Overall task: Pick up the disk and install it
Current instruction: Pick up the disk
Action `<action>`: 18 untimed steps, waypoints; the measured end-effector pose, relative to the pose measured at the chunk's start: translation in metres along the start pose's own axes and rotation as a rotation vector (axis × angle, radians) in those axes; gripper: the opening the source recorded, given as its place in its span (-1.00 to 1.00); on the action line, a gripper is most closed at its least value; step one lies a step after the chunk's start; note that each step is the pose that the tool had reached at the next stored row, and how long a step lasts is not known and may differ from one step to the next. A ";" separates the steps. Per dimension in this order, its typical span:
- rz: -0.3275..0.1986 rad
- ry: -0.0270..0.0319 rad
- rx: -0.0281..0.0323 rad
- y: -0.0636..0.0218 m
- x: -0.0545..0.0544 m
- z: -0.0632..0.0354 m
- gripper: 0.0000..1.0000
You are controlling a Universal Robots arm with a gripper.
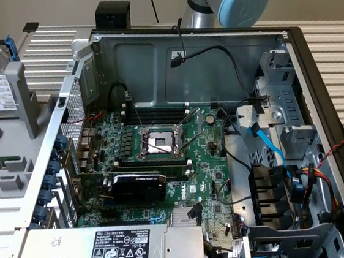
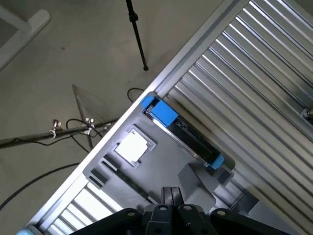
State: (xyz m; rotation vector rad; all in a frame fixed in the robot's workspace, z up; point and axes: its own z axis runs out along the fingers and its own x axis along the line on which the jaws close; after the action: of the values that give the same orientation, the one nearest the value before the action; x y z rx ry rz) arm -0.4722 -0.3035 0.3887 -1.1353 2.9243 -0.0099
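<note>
Hovering abv disk (image 2: 183,131), gripper (image 2: 171,197) closed.

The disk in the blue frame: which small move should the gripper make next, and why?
Probably bring the gripper closer, over the disk. In the wrist view the fingers are shut with nothing between them, and the disk sits apart from them in the grey holder, not yet picked up. The fingers would have to open before they reach it.
</note>
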 end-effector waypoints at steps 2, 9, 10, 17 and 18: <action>-0.037 -0.0002 -0.0001 0.0000 0.000 0.0000 -0.79; -0.163 -0.0011 -0.0004 0.0000 0.000 0.0003 -0.79; -0.182 -0.0013 -0.0004 0.0000 0.000 0.0004 -0.79; -0.310 -0.0022 -0.0007 0.0000 0.000 0.0007 -0.79; -0.328 -0.0024 -0.0007 0.0000 0.000 0.0008 -0.79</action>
State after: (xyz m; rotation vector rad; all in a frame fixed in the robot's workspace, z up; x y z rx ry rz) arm -0.4722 -0.3035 0.3879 -1.5970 2.6989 -0.0085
